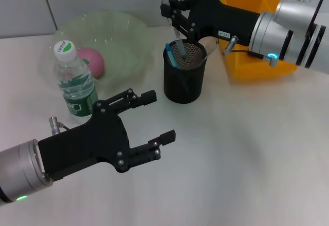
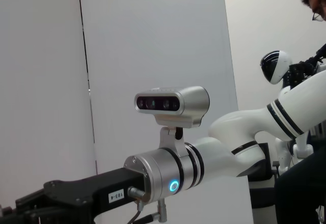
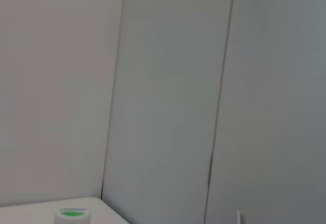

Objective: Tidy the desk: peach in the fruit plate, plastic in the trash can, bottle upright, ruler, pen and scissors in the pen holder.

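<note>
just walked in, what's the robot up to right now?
Desk tidy in progress. The right gripper is over the black mesh pen holder, holding a slim grey pen upright with its lower end inside the holder. The left gripper hovers open above the white desk, holding nothing. The clear plastic water bottle stands upright, and the pink peach sits in the translucent green fruit plate.

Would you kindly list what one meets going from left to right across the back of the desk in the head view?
Clear plastic water bottle with a green label → pink peach in the pale green fruit plate → black mesh pen holder → yellow plastic bin.
</note>
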`<act>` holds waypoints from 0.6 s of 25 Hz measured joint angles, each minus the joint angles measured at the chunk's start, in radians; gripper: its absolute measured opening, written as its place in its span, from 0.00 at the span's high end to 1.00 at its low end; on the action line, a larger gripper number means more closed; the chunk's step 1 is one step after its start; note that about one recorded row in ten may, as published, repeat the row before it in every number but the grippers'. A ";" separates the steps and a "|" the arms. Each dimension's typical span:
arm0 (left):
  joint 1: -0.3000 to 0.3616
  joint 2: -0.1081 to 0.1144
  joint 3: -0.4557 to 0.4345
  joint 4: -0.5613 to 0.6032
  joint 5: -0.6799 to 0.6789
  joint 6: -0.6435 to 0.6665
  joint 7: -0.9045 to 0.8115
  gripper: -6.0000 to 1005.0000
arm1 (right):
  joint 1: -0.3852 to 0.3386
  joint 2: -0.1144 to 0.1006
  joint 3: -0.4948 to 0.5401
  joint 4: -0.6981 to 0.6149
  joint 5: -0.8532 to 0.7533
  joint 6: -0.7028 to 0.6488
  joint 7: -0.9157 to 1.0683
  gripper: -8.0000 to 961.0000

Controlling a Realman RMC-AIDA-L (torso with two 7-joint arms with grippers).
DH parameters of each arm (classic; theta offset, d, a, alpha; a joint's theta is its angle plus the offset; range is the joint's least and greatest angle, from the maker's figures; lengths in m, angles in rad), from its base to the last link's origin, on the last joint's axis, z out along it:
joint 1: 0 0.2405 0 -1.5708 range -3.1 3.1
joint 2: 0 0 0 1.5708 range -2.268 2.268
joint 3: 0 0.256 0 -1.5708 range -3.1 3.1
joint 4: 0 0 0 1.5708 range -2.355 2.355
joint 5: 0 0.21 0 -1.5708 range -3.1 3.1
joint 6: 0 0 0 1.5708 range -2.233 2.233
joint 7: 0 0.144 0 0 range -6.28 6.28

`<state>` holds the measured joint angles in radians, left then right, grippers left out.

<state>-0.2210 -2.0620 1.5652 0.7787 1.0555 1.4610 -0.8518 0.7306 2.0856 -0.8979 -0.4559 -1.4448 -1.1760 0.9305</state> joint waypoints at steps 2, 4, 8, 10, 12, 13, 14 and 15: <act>0.001 0.001 0.000 -0.001 0.000 0.001 0.000 0.26 | -0.001 0.000 0.000 0.005 0.000 0.004 0.001 0.85; 0.002 0.001 -0.003 -0.008 0.000 0.002 0.000 0.26 | -0.009 0.000 0.001 0.005 0.000 0.005 0.005 0.85; 0.003 0.001 -0.005 -0.010 0.000 0.003 -0.001 0.26 | -0.023 0.000 0.009 0.004 0.000 0.005 0.018 0.82; 0.003 0.002 -0.007 -0.012 0.000 0.004 -0.003 0.26 | -0.034 -0.001 0.010 -0.006 0.001 -0.003 0.038 0.78; 0.004 0.004 -0.021 -0.020 0.001 0.005 -0.014 0.26 | -0.050 -0.002 0.007 -0.025 0.001 -0.017 0.055 0.73; 0.004 0.004 -0.021 -0.020 0.001 0.005 -0.014 0.26 | -0.060 -0.002 0.005 -0.035 0.001 -0.026 0.059 0.70; 0.004 0.011 -0.026 -0.023 0.004 0.011 -0.017 0.26 | -0.080 -0.003 0.003 -0.055 0.001 -0.045 0.067 0.67; 0.004 0.011 -0.026 -0.023 0.004 0.011 -0.017 0.26 | -0.080 -0.003 0.003 -0.055 0.001 -0.045 0.067 0.63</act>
<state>-0.2171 -2.0515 1.5395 0.7558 1.0593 1.4715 -0.8688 0.6509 2.0827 -0.8946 -0.5108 -1.4434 -1.2215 0.9973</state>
